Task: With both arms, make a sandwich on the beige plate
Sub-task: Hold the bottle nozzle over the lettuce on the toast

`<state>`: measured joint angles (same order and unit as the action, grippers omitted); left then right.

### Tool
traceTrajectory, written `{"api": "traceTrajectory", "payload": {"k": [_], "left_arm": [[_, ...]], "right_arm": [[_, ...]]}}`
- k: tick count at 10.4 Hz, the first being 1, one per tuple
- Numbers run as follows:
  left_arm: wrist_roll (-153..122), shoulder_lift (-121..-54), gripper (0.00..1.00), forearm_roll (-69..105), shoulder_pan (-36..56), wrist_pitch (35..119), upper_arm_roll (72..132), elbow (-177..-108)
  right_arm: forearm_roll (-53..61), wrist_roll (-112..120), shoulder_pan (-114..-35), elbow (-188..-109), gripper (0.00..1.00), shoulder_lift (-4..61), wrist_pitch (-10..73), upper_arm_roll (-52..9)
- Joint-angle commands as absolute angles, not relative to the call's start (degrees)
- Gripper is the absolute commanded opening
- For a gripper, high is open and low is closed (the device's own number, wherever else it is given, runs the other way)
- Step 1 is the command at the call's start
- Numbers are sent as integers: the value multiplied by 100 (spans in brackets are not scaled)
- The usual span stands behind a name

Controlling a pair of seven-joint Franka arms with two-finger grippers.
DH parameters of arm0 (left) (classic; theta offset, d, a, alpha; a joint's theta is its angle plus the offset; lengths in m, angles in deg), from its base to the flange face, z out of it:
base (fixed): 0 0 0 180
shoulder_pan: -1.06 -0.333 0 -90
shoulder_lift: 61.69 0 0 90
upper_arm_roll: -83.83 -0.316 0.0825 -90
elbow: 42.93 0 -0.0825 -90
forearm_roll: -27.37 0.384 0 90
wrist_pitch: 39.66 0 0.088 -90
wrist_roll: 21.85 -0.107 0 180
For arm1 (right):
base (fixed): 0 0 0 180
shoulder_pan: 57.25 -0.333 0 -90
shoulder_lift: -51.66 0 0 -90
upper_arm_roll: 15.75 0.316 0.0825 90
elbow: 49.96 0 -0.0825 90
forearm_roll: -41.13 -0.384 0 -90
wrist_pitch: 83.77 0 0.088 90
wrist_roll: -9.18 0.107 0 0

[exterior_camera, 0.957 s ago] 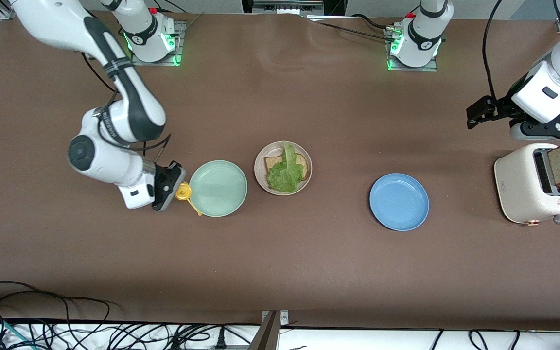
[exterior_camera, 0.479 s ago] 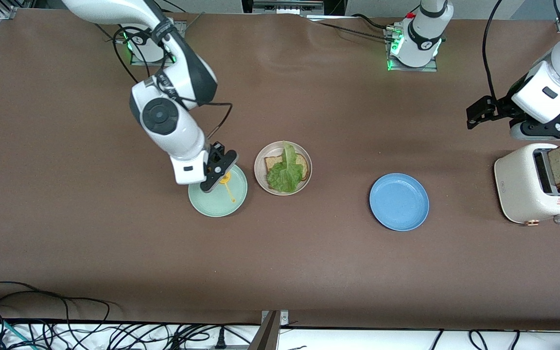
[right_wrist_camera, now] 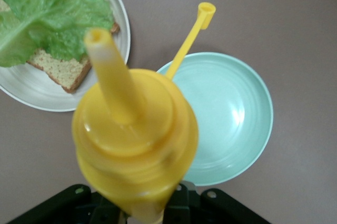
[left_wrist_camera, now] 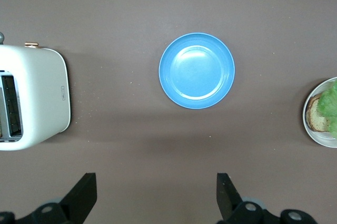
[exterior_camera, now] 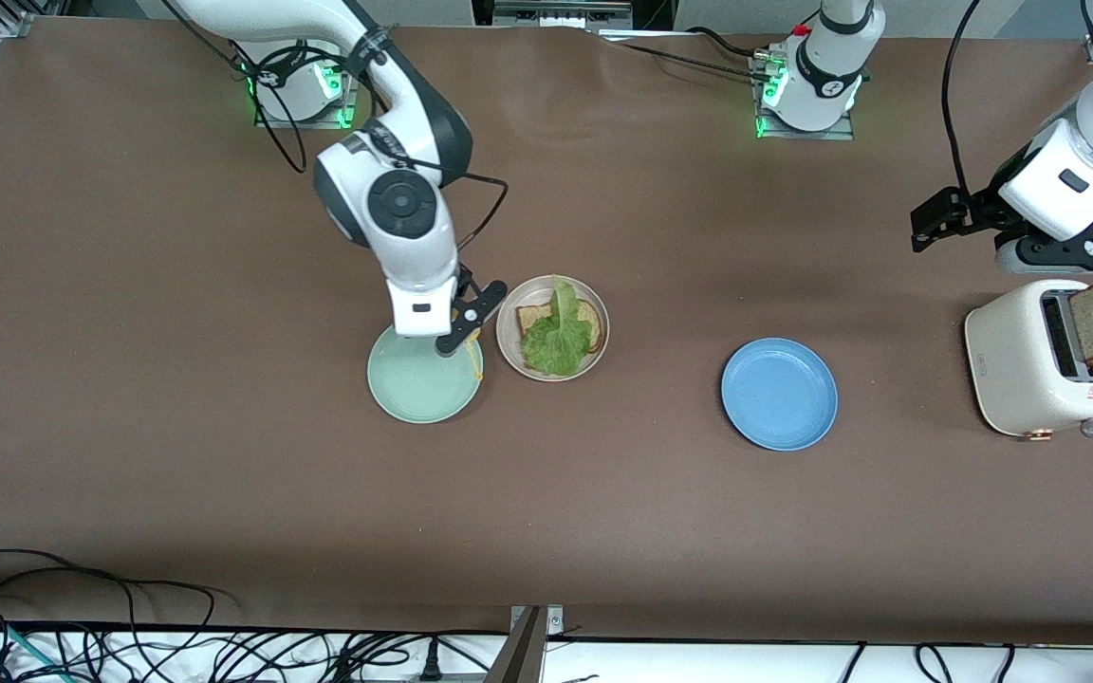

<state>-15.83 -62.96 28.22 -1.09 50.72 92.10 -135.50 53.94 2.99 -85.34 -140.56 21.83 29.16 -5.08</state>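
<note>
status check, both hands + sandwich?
Right hand shut on yellow squeeze bottle, over mint-green plate. Left hand open, waiting above toaster. Beige plate: bread, lettuce; top slice in toaster.

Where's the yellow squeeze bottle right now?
In the right pincer, held over the mint-green plate's edge nearest the beige plate; the right wrist view shows the yellow squeeze bottle close up, nozzle uncapped.

Front cam high, facing bases – both wrist cams look down, sharing beige plate (left_wrist_camera: 317, 138).
</note>
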Motion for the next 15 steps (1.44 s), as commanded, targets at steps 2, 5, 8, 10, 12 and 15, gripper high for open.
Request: {"api": "traceTrajectory", "payload": {"k": [2, 5, 8, 10, 12, 15], "left_arm": [[-1684, -6362, 100, 2869, -96, 4981, 9200, -13390], [-1684, -6353, 100, 2869, -96, 4981, 9200, -13390], [-1684, -6354, 100, 2869, -96, 4981, 9200, -13390], [-1684, -6362, 100, 2869, -96, 4981, 9200, -13390], [-1684, -6354, 100, 2869, -96, 4981, 9200, -13390], [-1684, -6362, 100, 2869, -96, 4990, 9200, -13390]], "right_arm": [[5940, 900, -9152, -12776, 0, 1414, 1698, -625], [6379, 1022, -9468, -12258, 0, 1010, 890, -625], [6574, 1260, -9758, -11791, 0, 622, 272, -617], [6583, 1585, -9969, -11388, 0, 281, 54, -634], [6714, 1630, -10197, -11036, 0, -71, -132, -695], [6889, 1630, -10514, -10797, 0, -529, -396, -854]]}}
